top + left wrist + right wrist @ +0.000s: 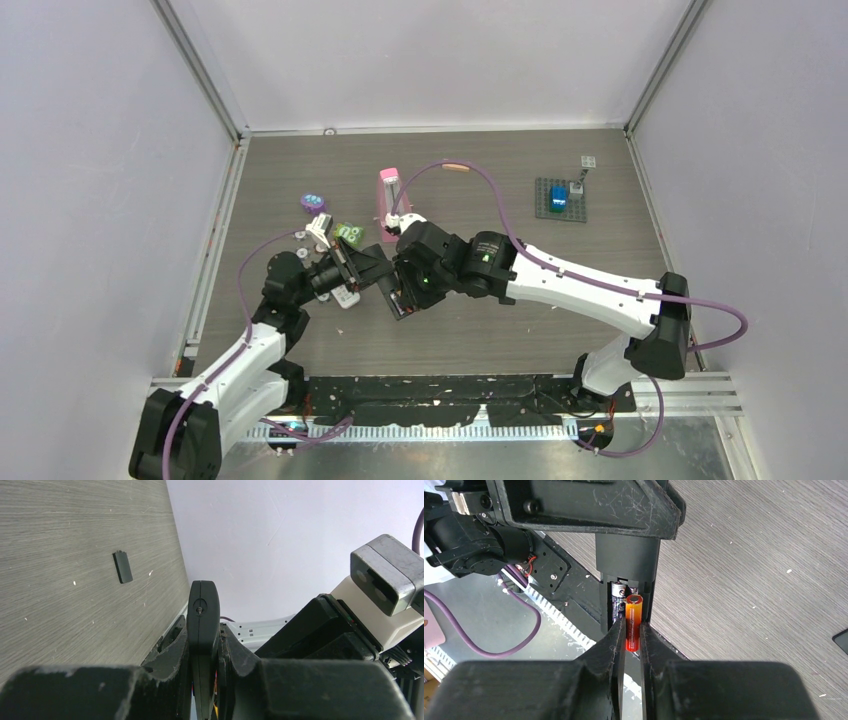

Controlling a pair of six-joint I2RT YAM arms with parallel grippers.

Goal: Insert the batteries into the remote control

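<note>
My left gripper (pixel 202 641) is shut on the black remote control (pixel 202 611), which stands edge-on between its fingers. In the right wrist view the remote control (pixel 626 565) hangs from the left gripper's jaws with its battery bay open toward me. A dark battery (pixel 617 605) lies in the bay's left slot. My right gripper (pixel 632 630) is shut on an orange battery (pixel 633 620), whose tip sits at the bay's right slot. From above, the two grippers (pixel 362 268) (pixel 402 296) meet at the table's middle left.
The black battery cover (pixel 122 566) lies flat on the wood table (pixel 60 555). Behind the arms stand a pink box (pixel 390 188), a purple item (pixel 313 203) and a green one (pixel 349 234). A grey baseplate (pixel 560 205) with a blue brick is at the back right.
</note>
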